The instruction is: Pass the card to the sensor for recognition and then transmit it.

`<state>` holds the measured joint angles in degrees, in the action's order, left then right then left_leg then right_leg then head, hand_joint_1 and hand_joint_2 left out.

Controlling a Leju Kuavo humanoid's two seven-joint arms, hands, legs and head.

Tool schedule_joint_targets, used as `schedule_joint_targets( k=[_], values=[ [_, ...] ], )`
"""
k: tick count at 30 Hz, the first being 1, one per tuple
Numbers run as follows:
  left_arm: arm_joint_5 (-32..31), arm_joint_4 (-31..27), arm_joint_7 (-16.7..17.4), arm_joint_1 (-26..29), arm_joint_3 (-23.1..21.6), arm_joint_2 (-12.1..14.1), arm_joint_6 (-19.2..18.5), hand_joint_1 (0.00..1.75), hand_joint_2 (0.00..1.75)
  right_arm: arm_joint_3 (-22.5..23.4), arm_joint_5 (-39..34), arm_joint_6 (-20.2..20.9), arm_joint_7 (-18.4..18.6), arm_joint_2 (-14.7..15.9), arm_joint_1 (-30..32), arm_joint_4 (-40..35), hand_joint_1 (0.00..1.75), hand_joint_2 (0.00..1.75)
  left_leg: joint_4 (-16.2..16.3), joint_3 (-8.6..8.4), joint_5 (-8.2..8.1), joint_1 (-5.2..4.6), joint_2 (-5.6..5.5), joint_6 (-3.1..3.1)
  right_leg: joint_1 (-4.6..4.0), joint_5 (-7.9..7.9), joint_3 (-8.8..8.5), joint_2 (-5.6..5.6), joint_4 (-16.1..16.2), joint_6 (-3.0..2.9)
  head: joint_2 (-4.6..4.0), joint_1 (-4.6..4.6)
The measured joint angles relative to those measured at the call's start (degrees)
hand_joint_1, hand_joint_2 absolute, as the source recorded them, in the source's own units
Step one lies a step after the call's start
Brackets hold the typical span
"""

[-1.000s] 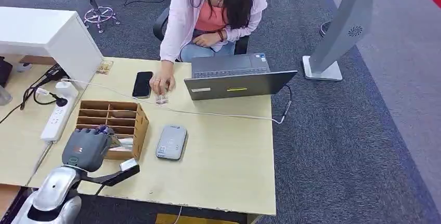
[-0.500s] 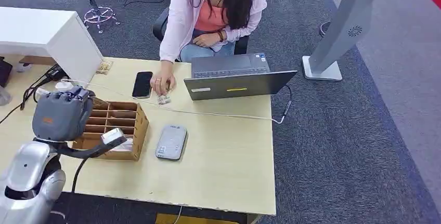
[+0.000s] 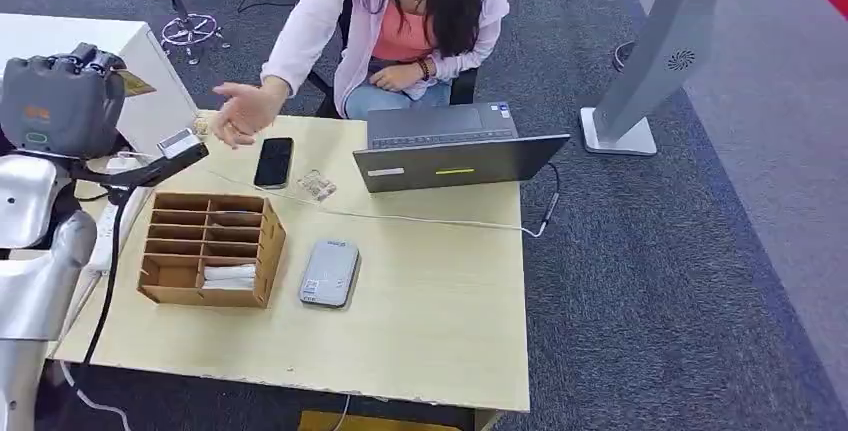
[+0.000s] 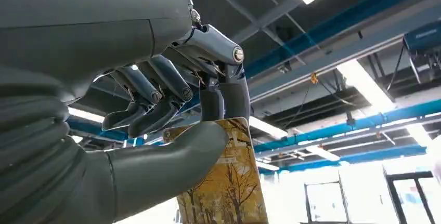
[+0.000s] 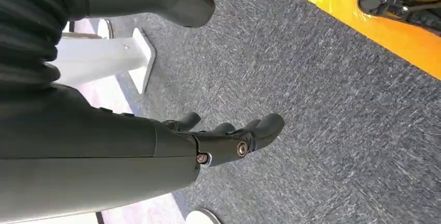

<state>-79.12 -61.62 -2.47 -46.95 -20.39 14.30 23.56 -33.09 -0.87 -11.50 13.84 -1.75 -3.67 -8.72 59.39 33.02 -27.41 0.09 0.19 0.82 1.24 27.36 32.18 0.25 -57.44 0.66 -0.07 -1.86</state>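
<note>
My left hand [image 3: 62,101] is raised high at the table's far left, and a corner of the card [image 3: 132,83] sticks out of it. In the left wrist view that hand [image 4: 171,104] pinches the card [image 4: 229,182], printed with yellow autumn trees, between thumb and fingers. A seated person's open hand [image 3: 240,111] reaches toward it, still apart from it. The grey card sensor [image 3: 329,273] lies on the wooden table [image 3: 430,291] beside the compartment box [image 3: 210,248]. My right hand [image 5: 223,138] hangs over carpet, fingers extended, holding nothing.
An open laptop [image 3: 450,146] stands at the table's far side, with a black phone [image 3: 274,162] and a small clear item [image 3: 316,187] to its left. A cable crosses the table. A power strip [image 3: 110,226] and a white cabinet [image 3: 100,66] are at the left.
My left hand rose from the compartment box up and to the left, carrying the card. The person's hand lifted off the table and now reaches out toward my hand.
</note>
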Motion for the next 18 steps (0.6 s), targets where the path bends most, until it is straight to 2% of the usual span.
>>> schedule_joint_targets(
  k=[12, 13, 18],
  values=[
    [-1.1, 11.6, 0.4, -4.7, 0.0, -2.5, 0.3, 1.75, 1.75, -0.7, 0.3, 0.2, 1.0, 0.0, -0.1, 0.0, 0.00, 1.75, 0.0, 0.13, 0.06, 0.00, -0.03, 0.03, 0.00, -0.02, 0.09, -0.03, 0.0, 0.03, 0.00, 0.00],
    [-0.9, 12.4, 0.4, -5.0, 0.0, -2.6, 0.3, 0.00, 1.75, -0.7, 0.3, 0.2, 1.1, 0.0, -0.1, 0.0, 0.00, 1.75, 0.0, 0.13, 0.06, 0.00, -0.03, 0.03, 0.00, -0.03, 0.09, -0.03, 0.0, 0.03, 0.00, 0.04],
    [1.8, 16.1, 0.1, -5.4, 1.0, -3.2, 1.9, 0.00, 1.75, -0.8, -0.1, 0.2, 1.2, 0.0, 0.0, 0.0, 0.00, 1.75, 0.0, 0.14, 0.06, 0.00, -0.02, 0.03, -0.01, -0.03, 0.10, -0.02, 0.0, 0.02, 0.00, 0.00]
  ],
)
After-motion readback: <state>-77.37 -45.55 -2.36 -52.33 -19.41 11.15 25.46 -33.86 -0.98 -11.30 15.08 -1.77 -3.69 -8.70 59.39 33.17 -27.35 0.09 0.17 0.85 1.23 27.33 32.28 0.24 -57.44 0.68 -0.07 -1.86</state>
